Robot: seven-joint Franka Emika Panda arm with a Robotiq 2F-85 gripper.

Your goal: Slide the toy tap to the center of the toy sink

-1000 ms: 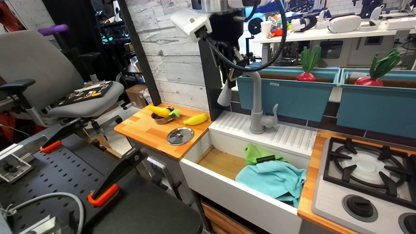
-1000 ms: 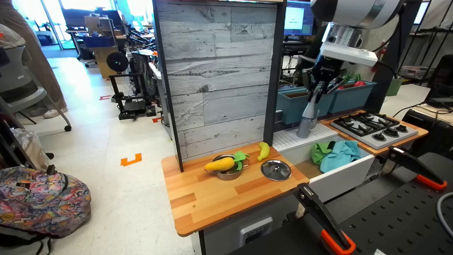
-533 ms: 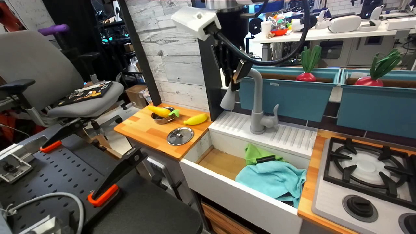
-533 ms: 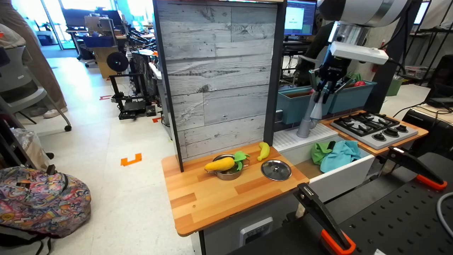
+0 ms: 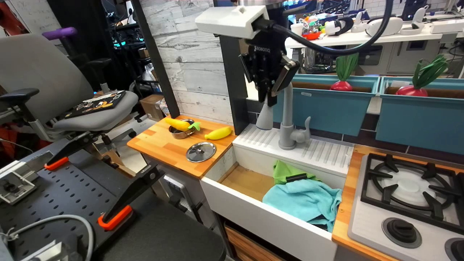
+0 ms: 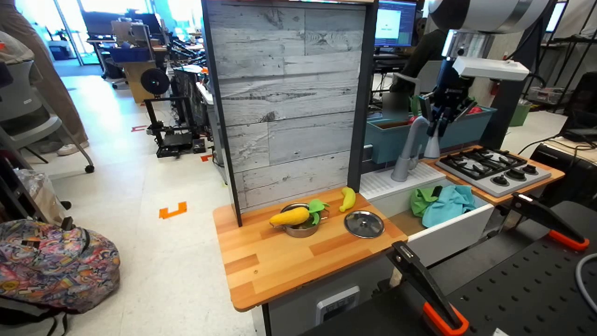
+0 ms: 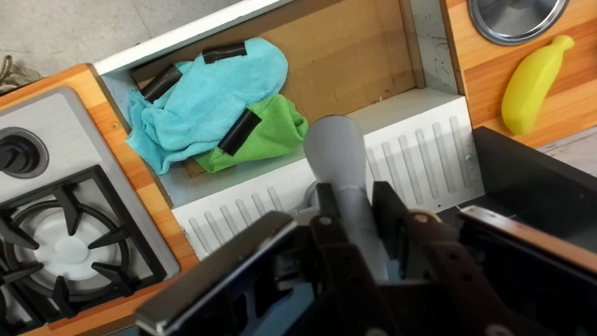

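The toy tap (image 5: pixel 287 112) is a grey gooseneck standing upright on the ridged back ledge of the white toy sink (image 5: pixel 268 221). Both also show in the other exterior picture, the tap (image 6: pixel 408 149) and the sink (image 6: pixel 459 235). In the wrist view, the flared spout head (image 7: pixel 336 147) points over the back edge of the basin, next to the ledge (image 7: pixel 415 161). My gripper (image 5: pixel 267 99) has its fingers on both sides of the spout, just above the head, also in the wrist view (image 7: pixel 350 191). A thin gap shows by one finger. The gripper hides the spout's upper bend.
Blue (image 5: pixel 304 199) and green (image 5: pixel 290 172) cloths lie in the basin. Teal planters (image 5: pixel 326 108) stand behind the tap. A stove (image 5: pixel 409 188) is on one side. A wooden counter (image 5: pixel 163 141) with a banana (image 5: pixel 218 133), pot and lid (image 5: pixel 201 151) is on the other.
My gripper and the spout have swung together, toward the sink's front and stove side. The tap's base stays in place. The fingers have stayed around the spout.
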